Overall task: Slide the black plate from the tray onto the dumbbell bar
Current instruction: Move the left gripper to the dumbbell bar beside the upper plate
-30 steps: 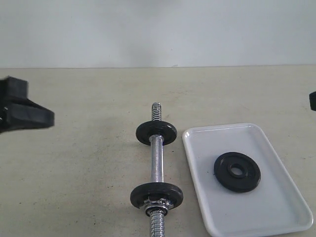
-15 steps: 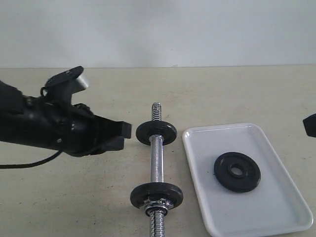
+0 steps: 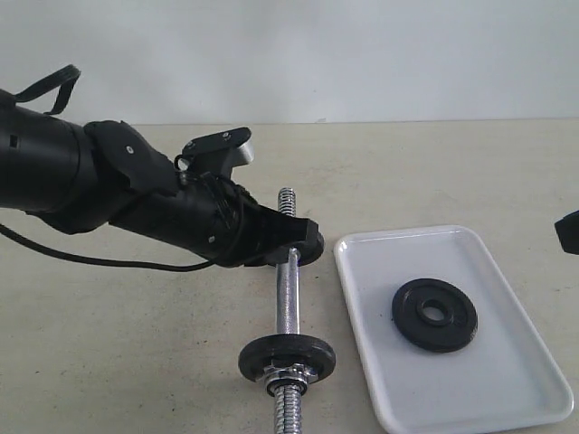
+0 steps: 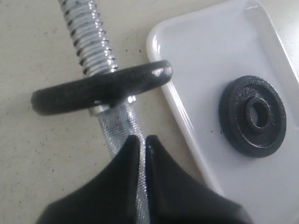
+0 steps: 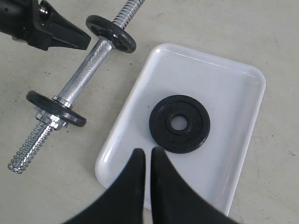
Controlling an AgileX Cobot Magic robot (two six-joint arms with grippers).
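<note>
The black plate point(image 3: 434, 314) point(image 5: 180, 123) point(image 4: 252, 116) lies flat in the white tray point(image 3: 507, 362) point(image 5: 224, 84). The dumbbell bar point(image 3: 287, 289) point(image 5: 86, 74) rests on the table left of the tray, with one black disc on each end and a chrome nut against the near disc point(image 3: 287, 357). My left gripper point(image 3: 310, 240) point(image 4: 140, 139) is shut and hovers over the bar's knurled middle point(image 4: 114, 123), just in front of the far disc point(image 4: 103, 88). My right gripper point(image 5: 148, 151) is shut with nothing in it, above the tray's edge beside the plate.
The beige table point(image 3: 136, 362) spreads left of the bar. My left arm point(image 3: 90, 185) and its cable stretch over the table's left half. A black bit of the right arm point(image 3: 570, 231) shows at the right edge. The wall stands behind.
My left arm has swept in from the far left, and its gripper tip now sits over the bar at the far disc. The right arm has barely moved. Plate and bar are still.
</note>
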